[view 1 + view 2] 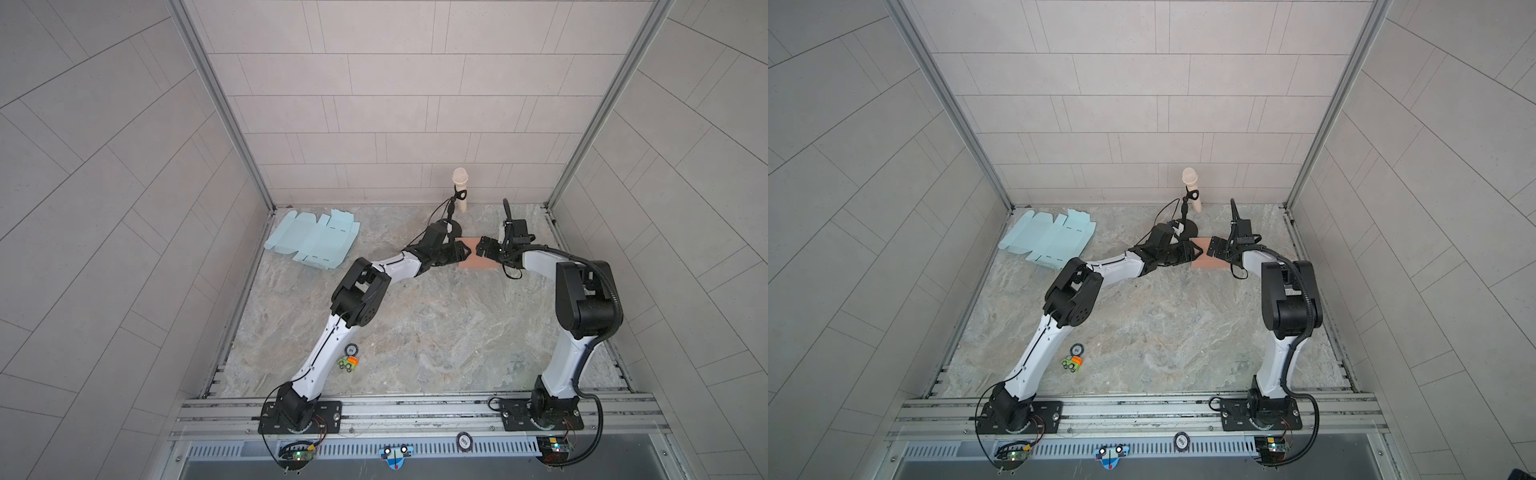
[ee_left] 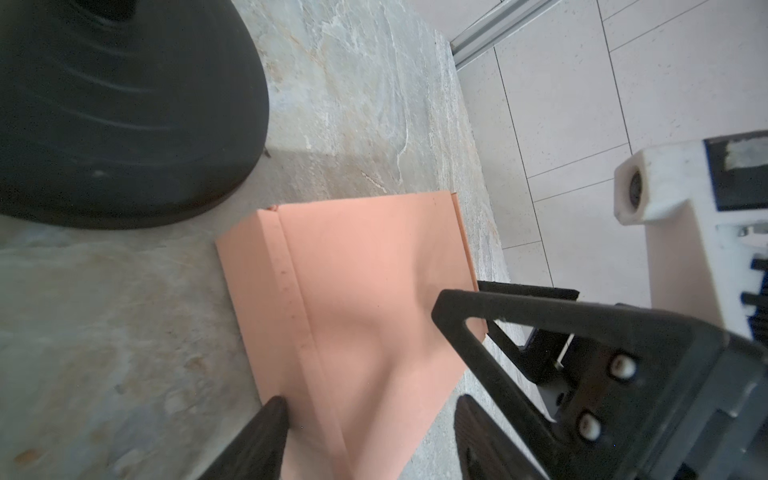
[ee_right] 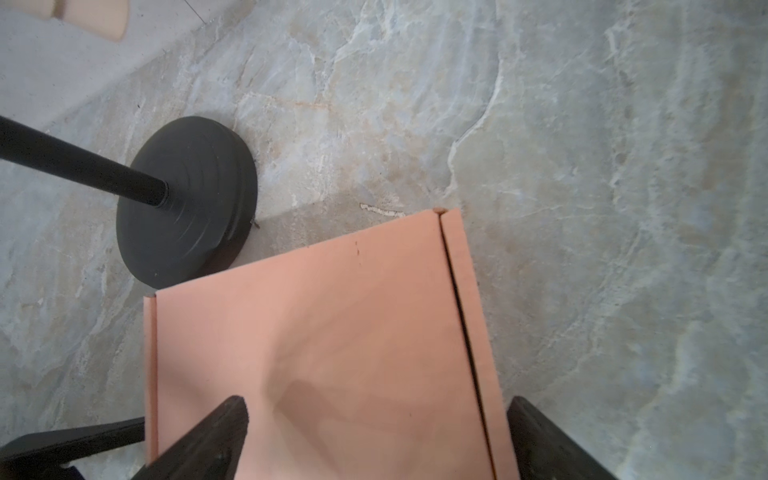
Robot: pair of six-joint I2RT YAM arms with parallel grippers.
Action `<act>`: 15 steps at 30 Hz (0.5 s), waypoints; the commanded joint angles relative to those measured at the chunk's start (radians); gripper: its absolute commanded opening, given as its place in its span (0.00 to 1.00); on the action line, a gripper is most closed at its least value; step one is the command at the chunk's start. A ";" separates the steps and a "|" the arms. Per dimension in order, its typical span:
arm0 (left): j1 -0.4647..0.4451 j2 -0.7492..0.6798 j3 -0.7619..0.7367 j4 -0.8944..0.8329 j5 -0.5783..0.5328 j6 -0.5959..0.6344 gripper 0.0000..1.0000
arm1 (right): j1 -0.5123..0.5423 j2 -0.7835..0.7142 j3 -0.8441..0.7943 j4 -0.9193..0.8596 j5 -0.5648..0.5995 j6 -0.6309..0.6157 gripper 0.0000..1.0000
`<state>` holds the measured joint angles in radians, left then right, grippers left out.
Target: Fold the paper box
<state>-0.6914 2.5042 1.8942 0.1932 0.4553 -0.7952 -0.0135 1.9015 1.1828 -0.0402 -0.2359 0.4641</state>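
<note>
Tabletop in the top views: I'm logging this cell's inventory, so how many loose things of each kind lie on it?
Folded salmon paper box: 1
Pile of flat light blue box blanks: 1
Microphone on stand: 1
Toy car: 1
Round disc: 1
Total: 5

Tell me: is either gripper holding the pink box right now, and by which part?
Neither appears to. The left gripper and the right gripper both hang open over the pink box, which lies flat on the table.
</note>
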 commanded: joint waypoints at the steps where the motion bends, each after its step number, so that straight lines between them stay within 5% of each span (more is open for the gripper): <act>1: -0.040 -0.037 -0.037 0.042 0.076 0.003 0.73 | 0.029 -0.040 -0.016 -0.006 -0.040 0.025 1.00; 15: 0.025 -0.214 -0.269 0.180 0.089 -0.020 0.94 | 0.029 -0.115 0.027 -0.073 0.061 0.018 0.99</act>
<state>-0.6827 2.3821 1.6581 0.3119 0.5274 -0.8268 0.0124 1.8210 1.1824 -0.0792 -0.2066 0.4759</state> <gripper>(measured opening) 0.932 0.995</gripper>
